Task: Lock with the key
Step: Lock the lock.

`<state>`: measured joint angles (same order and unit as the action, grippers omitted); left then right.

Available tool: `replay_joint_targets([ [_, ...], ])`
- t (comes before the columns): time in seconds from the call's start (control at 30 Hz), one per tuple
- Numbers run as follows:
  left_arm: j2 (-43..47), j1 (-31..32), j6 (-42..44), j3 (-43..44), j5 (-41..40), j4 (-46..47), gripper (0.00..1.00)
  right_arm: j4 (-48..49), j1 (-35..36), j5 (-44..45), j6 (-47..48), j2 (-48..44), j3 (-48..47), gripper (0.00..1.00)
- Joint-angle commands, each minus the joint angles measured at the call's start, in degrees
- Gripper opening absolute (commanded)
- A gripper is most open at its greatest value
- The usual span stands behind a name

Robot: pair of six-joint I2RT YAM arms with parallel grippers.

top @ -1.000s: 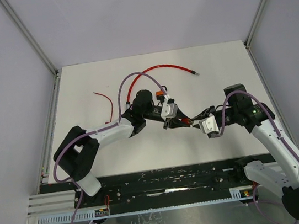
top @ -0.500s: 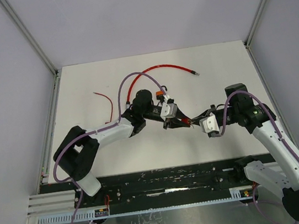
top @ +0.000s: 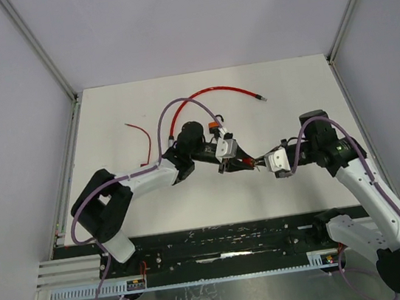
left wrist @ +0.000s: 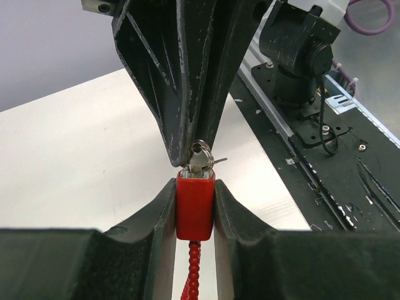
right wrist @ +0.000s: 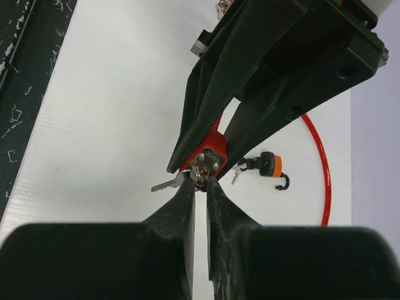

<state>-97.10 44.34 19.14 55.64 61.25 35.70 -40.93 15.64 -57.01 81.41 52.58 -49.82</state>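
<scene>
Above the white counter (top: pixel 288 85), my left claw (left wrist: pixel 195 192) is clamped on the red padlock (left wrist: pixel 195 215), which sits between my two arms. My right claw (right wrist: pixel 200 187) is pinched nearly closed on the key (right wrist: pixel 200 170) in its keyhole. A spare key (right wrist: pixel 165 185) dangles beside it.

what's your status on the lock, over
Left hand shut on red lock. Right hand pinched on key seated in lock. Orange padlock on table, clear of both.

place: robotics lab cell | evidence: white table (top: pixel 298 106), plain grey walls (top: pixel 189 17), aluminium frame posts (top: pixel 35 46)
</scene>
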Motion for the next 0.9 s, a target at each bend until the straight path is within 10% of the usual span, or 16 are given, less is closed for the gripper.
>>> replay_joint_targets([
  [0.0,2.8,0.5,2.8,-1.1,-6.7,5.4,0.00,0.0,0.1,-2.1,-6.1,1.0,-1.0,0.17],
  [0.2,4.9,-0.4,-5.2,-6.0,-10.3,18.9,0.00,6.5,-3.5,1.6,-21.4,-2.8,-3.1,0.54],
  [0.47,8.3,-3.3,-34.8,-12.8,-22.0,50.0,0.00,17.0,-10.3,-6.9,-41.8,-4.7,-2.6,0.68],
  [0.6,9.5,-3.5,-50.6,-13.5,-33.7,56.0,0.00,36.3,-10.4,-14.6,-61.3,-4.1,3.8,0.71],
  [0.77,9.1,-3.5,-66.4,-12.9,-42.4,56.3,0.00,85.6,-7.4,-14.6,-103.0,-0.3,14.5,0.71],
  [0.87,7.7,-3.2,-72.7,-12.2,-44.4,56.4,0.00,92.2,-4.5,-11.3,-111.1,3.3,14.2,0.70],
])
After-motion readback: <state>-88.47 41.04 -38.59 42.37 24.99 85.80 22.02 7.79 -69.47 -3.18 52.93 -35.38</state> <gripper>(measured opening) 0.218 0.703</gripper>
